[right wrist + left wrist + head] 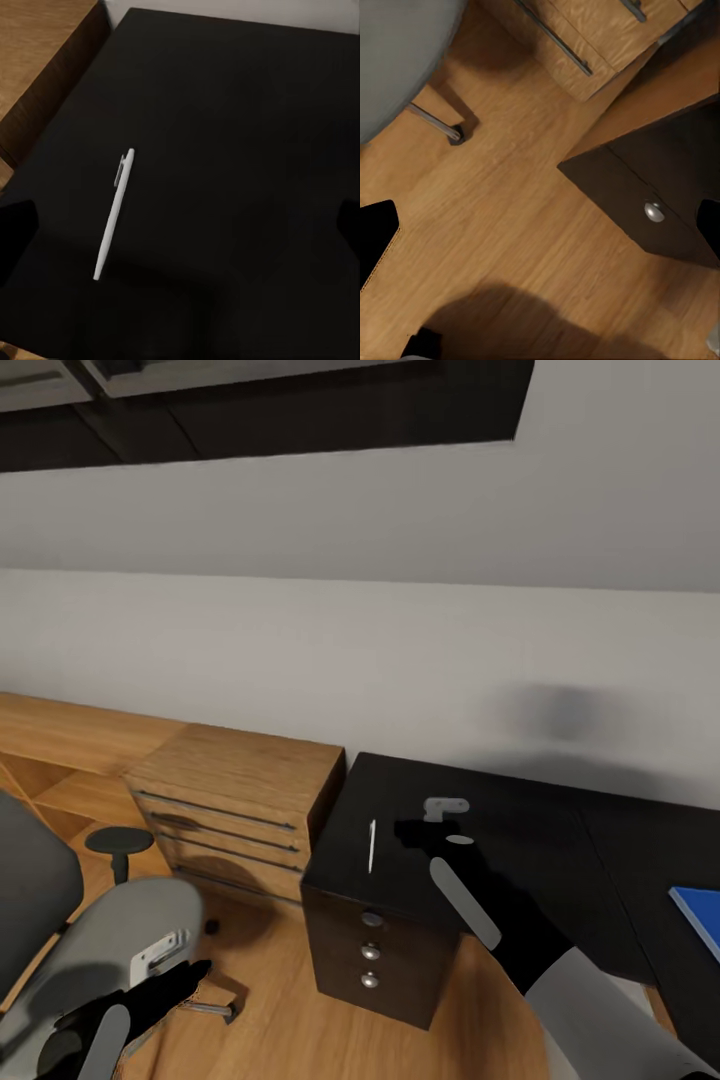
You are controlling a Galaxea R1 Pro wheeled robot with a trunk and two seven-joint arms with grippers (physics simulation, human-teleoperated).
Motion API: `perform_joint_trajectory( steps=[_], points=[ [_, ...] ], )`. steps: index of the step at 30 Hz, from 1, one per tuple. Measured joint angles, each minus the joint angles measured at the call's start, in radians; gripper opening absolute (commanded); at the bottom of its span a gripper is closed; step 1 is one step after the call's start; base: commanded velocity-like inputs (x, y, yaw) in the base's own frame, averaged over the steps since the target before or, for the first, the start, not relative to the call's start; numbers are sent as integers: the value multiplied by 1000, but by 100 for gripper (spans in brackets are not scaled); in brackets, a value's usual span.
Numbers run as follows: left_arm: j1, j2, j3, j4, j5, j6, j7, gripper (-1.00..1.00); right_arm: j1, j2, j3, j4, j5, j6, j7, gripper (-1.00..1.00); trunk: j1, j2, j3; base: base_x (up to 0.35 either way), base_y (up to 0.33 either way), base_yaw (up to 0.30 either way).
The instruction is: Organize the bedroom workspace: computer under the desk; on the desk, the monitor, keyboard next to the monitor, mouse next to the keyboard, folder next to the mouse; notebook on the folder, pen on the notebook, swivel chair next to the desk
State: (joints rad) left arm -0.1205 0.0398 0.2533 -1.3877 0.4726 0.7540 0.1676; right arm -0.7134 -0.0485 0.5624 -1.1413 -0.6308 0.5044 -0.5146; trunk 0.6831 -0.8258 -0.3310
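The pen (372, 846) lies on top of the drawer unit (372, 950), near its left edge. Left of that unit stands a wooden chest of drawers (225, 815). The swivel chair (100, 940) stands on the floor at the far left, before the chest. The folder (703, 915) lies on the tabletop (620, 860) at the far right.

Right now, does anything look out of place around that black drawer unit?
Yes: the white pen lies alone on top of the black drawer unit, near its edge by the wooden dresser. The task wants it on the notebook. The blue folder sits far off on the desk.
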Motion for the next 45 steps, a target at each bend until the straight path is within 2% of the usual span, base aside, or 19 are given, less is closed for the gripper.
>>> perform_joint_trajectory(
  steps=[14,27,34,39,45],
  points=[
    [0,0,4,-1,0,3,-1,100,0,2,0,38,2,-2,1,100,0,0,0,201,176,0],
    [0,-4,3,-1,3,2,-1,100,0,10,-1,144,4,-1,2,100,0,0,0,245,31,0],
    [0,-5,3,-1,3,3,-1,100,-3,41,0,254,6,-7,6,100,0,0,0,107,1,0],
    [0,-5,3,-1,3,3,-1,100,-4,50,0,304,8,-19,9,100,0,0,0,95,20,0],
    [0,-5,3,-1,3,3,-1,100,-5,54,0,317,10,-32,10,100,0,0,0,142,116,0]
  ],
)
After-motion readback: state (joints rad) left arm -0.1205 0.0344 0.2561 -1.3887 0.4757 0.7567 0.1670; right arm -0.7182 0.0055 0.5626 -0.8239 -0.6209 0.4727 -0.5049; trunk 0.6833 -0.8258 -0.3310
